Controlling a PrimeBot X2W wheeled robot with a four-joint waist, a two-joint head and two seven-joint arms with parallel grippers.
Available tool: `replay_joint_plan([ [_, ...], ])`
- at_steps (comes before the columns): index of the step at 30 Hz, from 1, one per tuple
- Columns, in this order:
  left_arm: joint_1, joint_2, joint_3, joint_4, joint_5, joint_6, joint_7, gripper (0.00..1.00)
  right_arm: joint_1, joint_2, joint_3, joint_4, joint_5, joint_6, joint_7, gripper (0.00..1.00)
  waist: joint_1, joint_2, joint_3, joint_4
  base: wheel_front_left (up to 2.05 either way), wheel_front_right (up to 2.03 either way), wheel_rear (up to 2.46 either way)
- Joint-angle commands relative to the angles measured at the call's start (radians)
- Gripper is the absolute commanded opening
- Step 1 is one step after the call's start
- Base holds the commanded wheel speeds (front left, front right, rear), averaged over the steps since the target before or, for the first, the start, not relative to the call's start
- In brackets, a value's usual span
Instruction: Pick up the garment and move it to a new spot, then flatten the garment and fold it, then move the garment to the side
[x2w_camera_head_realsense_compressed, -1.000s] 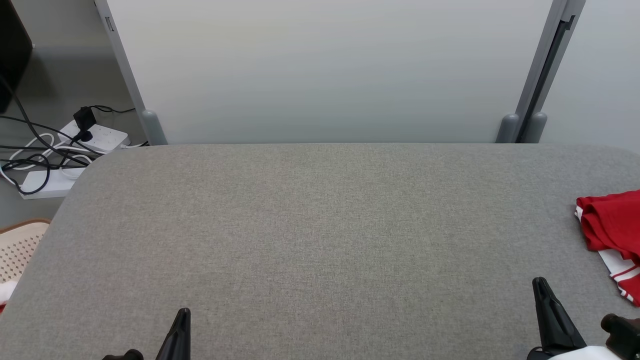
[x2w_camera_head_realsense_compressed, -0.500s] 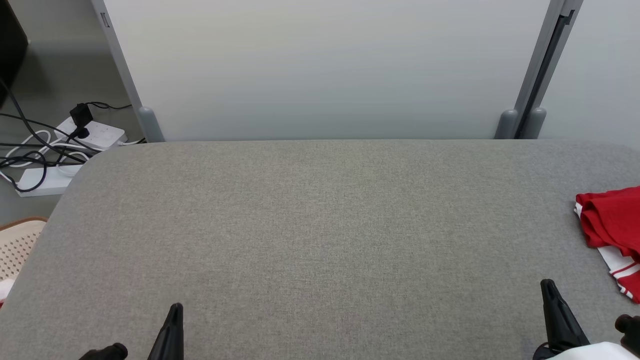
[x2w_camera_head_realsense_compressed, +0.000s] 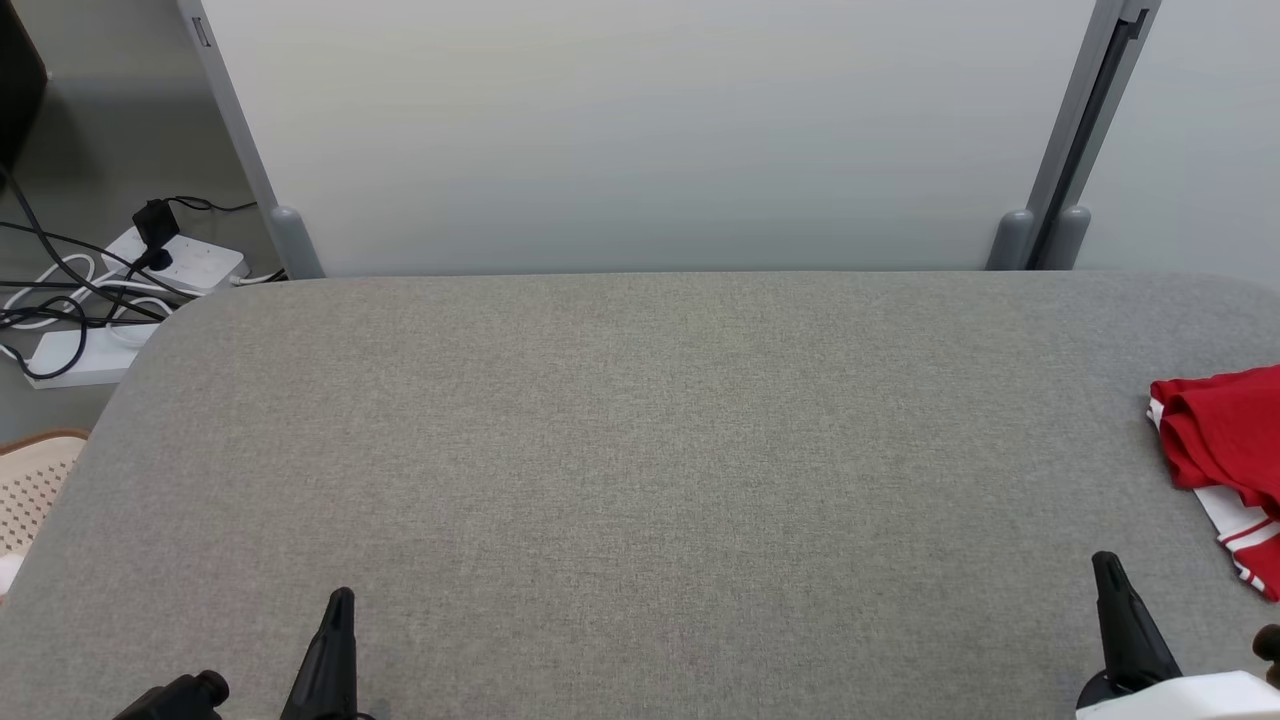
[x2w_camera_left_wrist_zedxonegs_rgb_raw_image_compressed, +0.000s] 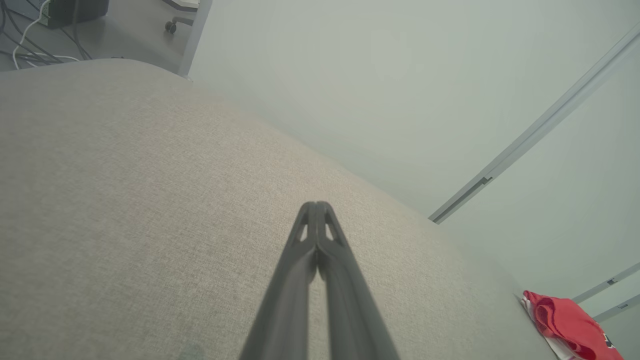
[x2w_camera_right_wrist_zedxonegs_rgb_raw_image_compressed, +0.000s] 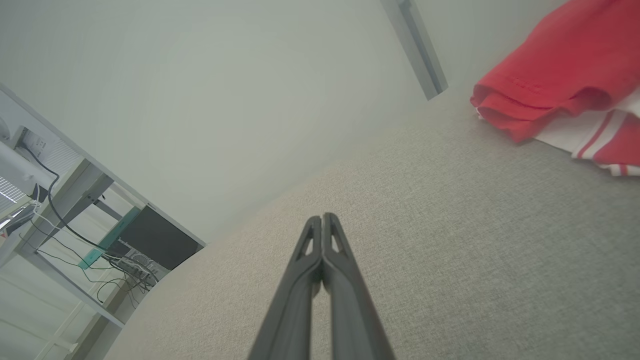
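The head camera is looking down from above at the grey fabric-covered desk (x2w_camera_head_realsense_compressed: 640, 450), facing the pale wall panel (x2w_camera_head_realsense_compressed: 640, 130). Both wrist cameras are sitting low over that desk, and all three are sharing the red and white garment (x2w_camera_head_realsense_compressed: 1215, 435) at its right edge.

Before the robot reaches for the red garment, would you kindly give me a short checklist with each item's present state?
1. Left gripper empty, fingers together: ok.
2. Right gripper empty, fingers together: ok for travel, but it needs opening before a grasp.
3. Garment resting on the table, apart from both grippers: ok.
4. Whole garment inside the head view: not ok; the right edge of the picture cuts it off.
5. Garment flat and neatly folded: cannot tell; it looks bunched along the side facing the right gripper.
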Motion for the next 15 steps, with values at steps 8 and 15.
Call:
replay_joint_plan([
  [8, -0.073, 0.004, 0.032, -0.011, -0.115, -0.013, 0.029, 0.0, -0.066, -0.003, -0.012, -0.016, 0.105, 0.001, 0.029, 0.0, -0.0002, -0.0001, 0.007, -0.003, 0.0, 0.0, 0.0],
  [15, -0.088, 0.004, 0.041, -0.003, -0.195, -0.017, 0.049, 0.0, -0.077, 0.001, -0.021, -0.011, 0.179, 0.001, 0.049, 0.0, -0.0002, -0.0001, 0.012, -0.005, 0.0, 0.0, 0.0],
])
